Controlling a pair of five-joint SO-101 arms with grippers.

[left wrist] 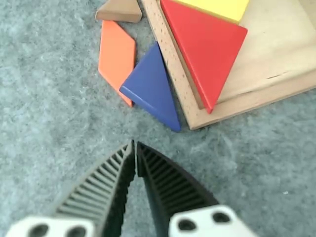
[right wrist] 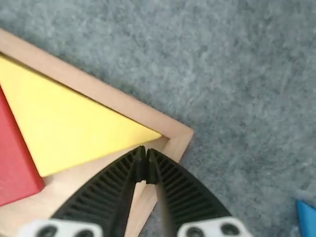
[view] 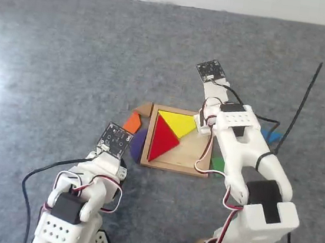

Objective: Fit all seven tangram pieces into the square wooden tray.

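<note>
Each with jaws pressed together, the right gripper (right wrist: pixel 145 152) is hovering at the upper-right corner of the tray (view: pixel 185 151), the left gripper (left wrist: pixel 135 148) off its lower-left side.

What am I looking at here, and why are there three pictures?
Two small robot arms sit at a grey table. One picture looks down from above; the others come from a camera on each arm's wrist, showing its black claw. The left claw is shut and empty, near a blue triangle, an orange parallelogram and a tan triangle. The right claw, also shut and empty, is at a corner of the wooden tray, which holds a yellow triangle and a red triangle. A green piece and a light blue piece lie on the table by the right arm.
</note>
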